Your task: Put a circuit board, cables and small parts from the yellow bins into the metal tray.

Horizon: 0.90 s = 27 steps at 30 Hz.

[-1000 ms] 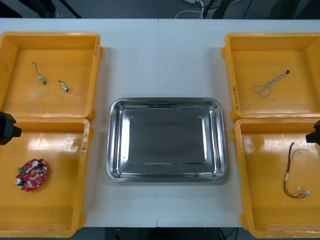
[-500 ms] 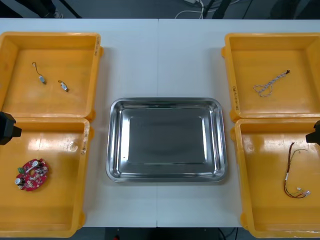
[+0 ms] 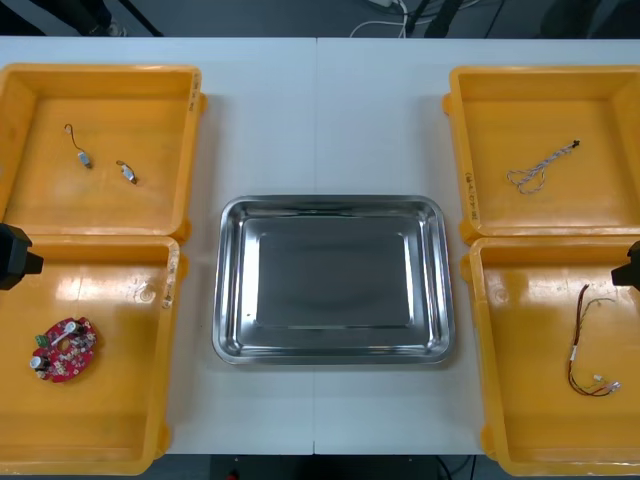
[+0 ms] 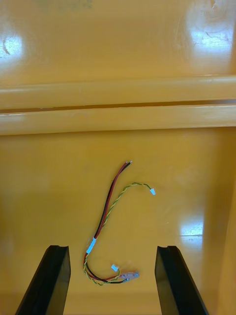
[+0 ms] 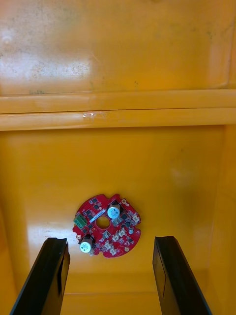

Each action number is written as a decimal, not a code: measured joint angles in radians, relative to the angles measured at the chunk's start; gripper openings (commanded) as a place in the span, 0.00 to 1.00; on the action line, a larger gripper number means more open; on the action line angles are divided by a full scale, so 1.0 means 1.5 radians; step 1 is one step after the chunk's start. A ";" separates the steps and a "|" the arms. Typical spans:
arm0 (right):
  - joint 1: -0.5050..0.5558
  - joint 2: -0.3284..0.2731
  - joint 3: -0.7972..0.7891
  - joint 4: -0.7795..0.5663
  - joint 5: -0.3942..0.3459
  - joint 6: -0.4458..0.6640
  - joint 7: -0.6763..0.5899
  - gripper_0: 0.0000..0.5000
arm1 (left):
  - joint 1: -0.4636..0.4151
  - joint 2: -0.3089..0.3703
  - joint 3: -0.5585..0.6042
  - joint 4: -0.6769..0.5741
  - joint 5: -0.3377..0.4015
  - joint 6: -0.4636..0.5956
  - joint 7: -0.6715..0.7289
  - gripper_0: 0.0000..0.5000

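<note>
My left gripper (image 5: 110,278) hangs open over the near left yellow bin (image 3: 120,420). A round red circuit board (image 5: 107,225) lies flat on the bin floor just ahead of its fingertips (image 5: 54,246), between their lines. The same board (image 3: 63,350) sits about midway between the bin's left and right sides. Above the near right bin (image 3: 530,400), my right gripper (image 4: 112,283) is also open. A red and yellow cable (image 4: 105,216) runs between its fingers (image 4: 169,256) and beyond them. The metal tray (image 3: 224,280) at the table's middle is bare and shiny.
The far left bin (image 3: 150,100) holds two small metal parts (image 3: 80,155) (image 3: 126,172). A twisted blue and white cable (image 3: 538,167) lies in the far right bin (image 3: 500,110). Black arm parts show at the left edge (image 3: 14,255) and right edge (image 3: 630,266).
</note>
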 measured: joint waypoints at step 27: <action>-0.004 0.000 0.000 0.000 0.000 -0.001 0.000 1.00 | 0.024 0.001 0.000 0.000 0.000 0.000 0.000 1.00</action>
